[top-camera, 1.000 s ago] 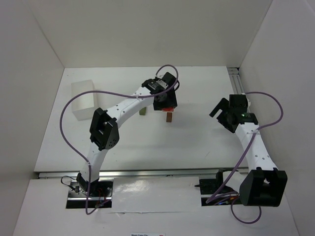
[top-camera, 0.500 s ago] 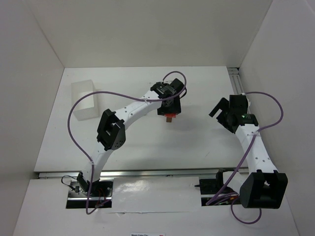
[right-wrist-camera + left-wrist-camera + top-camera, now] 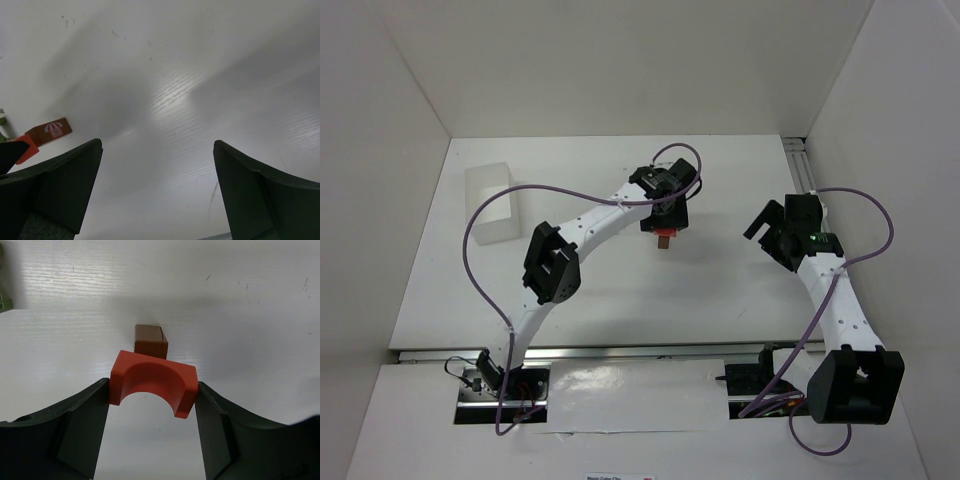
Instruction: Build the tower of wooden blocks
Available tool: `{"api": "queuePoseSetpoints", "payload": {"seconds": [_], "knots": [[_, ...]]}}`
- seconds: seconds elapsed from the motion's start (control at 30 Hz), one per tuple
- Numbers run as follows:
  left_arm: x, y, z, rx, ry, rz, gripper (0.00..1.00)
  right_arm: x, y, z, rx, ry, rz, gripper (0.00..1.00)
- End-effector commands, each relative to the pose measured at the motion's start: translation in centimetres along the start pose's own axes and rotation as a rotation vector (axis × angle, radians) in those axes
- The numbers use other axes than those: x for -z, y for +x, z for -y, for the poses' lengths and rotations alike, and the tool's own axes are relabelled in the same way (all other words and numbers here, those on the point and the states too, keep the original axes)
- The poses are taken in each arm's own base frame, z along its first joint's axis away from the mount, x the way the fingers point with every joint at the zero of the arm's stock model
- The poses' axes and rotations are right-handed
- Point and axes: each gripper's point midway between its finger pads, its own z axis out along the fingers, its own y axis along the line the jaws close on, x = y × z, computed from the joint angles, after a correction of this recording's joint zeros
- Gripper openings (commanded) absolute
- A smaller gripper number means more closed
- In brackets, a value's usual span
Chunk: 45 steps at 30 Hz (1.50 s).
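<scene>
Fingers of my left gripper (image 3: 152, 390) clamp the red arch block (image 3: 150, 372) by its two ends, jaws spread fairly wide around it. Just beyond the arch stands the brown block (image 3: 151, 340); farther off to the left is an olive green block (image 3: 3, 295). Only my right wrist camera shows the brown block's white print. The right gripper (image 3: 157, 150) gapes wide, holding nothing.

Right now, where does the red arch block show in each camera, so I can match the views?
Top external: red arch block at centre, beneath the left gripper.
Left wrist: centre frame, held in that gripper.
Right wrist: only a corner, at the far left edge.
Shared landmark: the brown block next to it, in all three.
</scene>
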Motion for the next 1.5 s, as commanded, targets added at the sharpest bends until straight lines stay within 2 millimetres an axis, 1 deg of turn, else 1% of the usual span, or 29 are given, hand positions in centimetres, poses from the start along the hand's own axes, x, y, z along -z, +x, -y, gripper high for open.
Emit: {"api": "queuePoseSetpoints", "payload": {"seconds": [0.0, 0.2, 0.27, 0.33, 0.5, 0.53, 0.6, 0.83, 0.93, 1.2, 1.27, 1.3, 1.33, 1.47], "knots": [[0.8, -0.8, 0.2, -0.019, -0.010, 0.033, 0.17, 0.4, -0.7, -0.9, 0.003, -0.044, 0.037, 0.99], [1.0, -1.0, 0.3, -0.026, -0.004, 0.039, 0.17, 0.5, -0.5, -1.3, 0.010, -0.057, 0.029, 0.99], [0.9, -0.6, 0.5, -0.046, -0.007, 0.031, 0.17, 0.5, -0.5, -1.3, 0.010, -0.057, 0.029, 0.99], [1.2, -0.9, 0.4, -0.045, -0.013, 0.042, 0.17, 0.5, -0.5, -1.3, 0.010, -0.057, 0.029, 0.99], [1.3, -0.4, 0.1, -0.071, -0.021, 0.021, 0.17, 0.5, -0.3, -1.5, 0.017, -0.062, 0.025, 0.99], [1.9, -0.8, 0.3, -0.078, -0.008, 0.033, 0.17, 0.5, -0.3, -1.5, 0.017, -0.062, 0.025, 0.99], [2.0, -0.4, 0.2, -0.090, -0.002, 0.009, 0.17, 0.5, -0.3, -1.5, 0.017, -0.062, 0.025, 0.99], [2.1, 0.1, -0.1, -0.105, -0.009, -0.011, 0.17, 0.4, 0.2, -1.9, 0.023, -0.068, 0.011, 0.99], [1.4, 0.4, -0.1, -0.094, -0.016, -0.017, 0.17, 0.4, 0.3, -2.0, 0.030, -0.066, 0.013, 0.99], [1.3, -0.1, 0.7, -0.058, 0.007, 0.004, 0.17, 0.4, 0.3, -2.0, 0.030, -0.066, 0.013, 0.99], [0.4, 0.7, 0.2, -0.054, -0.017, -0.017, 0.17, 0.4, 0.3, -2.0, 0.030, -0.066, 0.013, 0.99], [0.4, 0.4, 0.5, -0.051, -0.007, -0.009, 0.17, 0.4, 0.3, -2.0, 0.030, -0.066, 0.013, 0.99], [0.1, 0.6, 0.2, -0.043, -0.021, -0.009, 0.17, 0.4, 0.3, -2.0, 0.030, -0.066, 0.013, 0.99], [0.1, 0.6, 0.2, -0.032, -0.021, -0.008, 0.17, 0.4, 0.3, -2.0, 0.030, -0.066, 0.013, 0.99]]}}
